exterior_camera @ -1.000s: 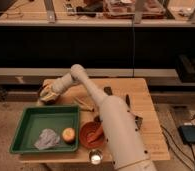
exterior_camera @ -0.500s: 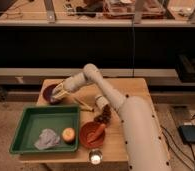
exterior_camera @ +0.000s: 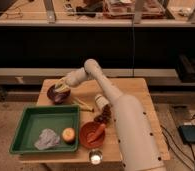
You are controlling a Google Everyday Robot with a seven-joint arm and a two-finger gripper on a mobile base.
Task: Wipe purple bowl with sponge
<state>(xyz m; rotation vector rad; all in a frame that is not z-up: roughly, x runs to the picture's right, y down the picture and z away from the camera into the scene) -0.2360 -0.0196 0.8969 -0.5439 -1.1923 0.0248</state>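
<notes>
The purple bowl (exterior_camera: 55, 94) stands at the back left of the wooden table (exterior_camera: 133, 95). My gripper (exterior_camera: 61, 86) is over the bowl's right rim, reaching in from the right. It is shut on a pale yellow sponge (exterior_camera: 63, 88), which touches the inside of the bowl. The arm stretches from the lower right across the table and hides part of it.
A green tray (exterior_camera: 26, 131) at the front left holds a grey cloth (exterior_camera: 47, 139) and an orange fruit (exterior_camera: 68, 134). Next to it are an orange bowl (exterior_camera: 93, 134), a small white cup (exterior_camera: 95, 158), yellow sticks (exterior_camera: 83, 104) and a white can (exterior_camera: 101, 101).
The gripper with the sponge has moved from the bowl's left side to over its right rim. The arm has swung a little to the right.
</notes>
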